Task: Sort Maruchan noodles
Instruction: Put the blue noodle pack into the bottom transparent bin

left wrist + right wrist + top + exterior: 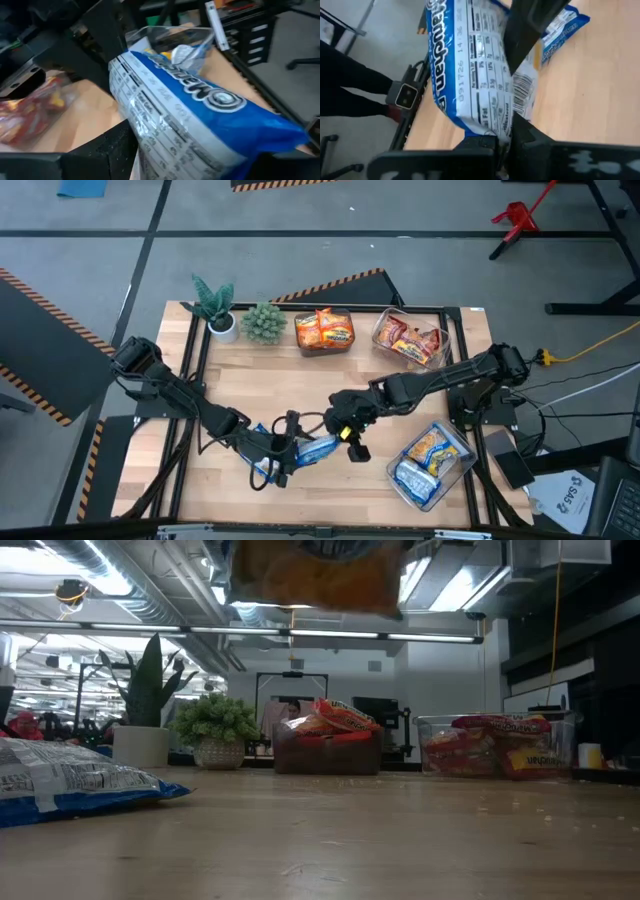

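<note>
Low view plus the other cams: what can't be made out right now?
1. Low view: neither gripper shows. The orange-brown shape at the top edge is cut off and blurred, so it can't be identified.
2. High view: the blue packet is largely covered by the left gripper and right gripper.
3. Right wrist view: a second blue packet on the table is partly hidden behind a dark bar.

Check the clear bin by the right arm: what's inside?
The clear bin holds an orange packet and a blue-and-white packet. Anything beneath them is hidden.
</note>
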Robot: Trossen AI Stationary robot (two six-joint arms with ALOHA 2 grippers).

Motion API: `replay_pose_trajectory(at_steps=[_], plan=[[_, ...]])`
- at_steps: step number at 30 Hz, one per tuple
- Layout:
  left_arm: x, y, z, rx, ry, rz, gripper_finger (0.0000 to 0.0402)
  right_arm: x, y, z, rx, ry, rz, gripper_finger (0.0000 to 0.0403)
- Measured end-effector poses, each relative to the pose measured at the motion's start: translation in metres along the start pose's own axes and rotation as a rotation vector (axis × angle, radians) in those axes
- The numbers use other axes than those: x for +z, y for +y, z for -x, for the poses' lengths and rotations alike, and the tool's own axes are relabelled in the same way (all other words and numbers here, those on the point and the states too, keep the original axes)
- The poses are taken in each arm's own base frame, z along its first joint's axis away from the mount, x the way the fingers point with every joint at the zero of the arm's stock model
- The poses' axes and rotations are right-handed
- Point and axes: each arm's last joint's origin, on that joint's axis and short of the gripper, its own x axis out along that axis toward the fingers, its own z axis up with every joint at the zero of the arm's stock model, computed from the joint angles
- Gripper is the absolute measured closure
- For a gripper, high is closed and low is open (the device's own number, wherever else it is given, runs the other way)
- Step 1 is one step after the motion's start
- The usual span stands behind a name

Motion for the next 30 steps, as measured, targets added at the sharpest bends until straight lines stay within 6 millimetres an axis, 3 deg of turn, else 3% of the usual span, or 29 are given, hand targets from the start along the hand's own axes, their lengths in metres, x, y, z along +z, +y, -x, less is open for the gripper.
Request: replay_pose_trajectory(at_steps=[6,18,30], plan=[[0.000,0.006,-0.002,0.045,-0.002,0.010,0.0159,0.010,-0.002,0.001,0.023,-0.095,0.011,0.0403],[-0.006,0.009,-0.003,0.049,0.064,-0.048,0.0199,0.010,-0.001,0.003,0.047,-0.089,-0.013,0.0399],[-0.007,0.019,-0.008,0.066,0.069,-0.053,0.0235,0.007,0.001,0.008,0.102,-0.052,-0.048,0.0312]])
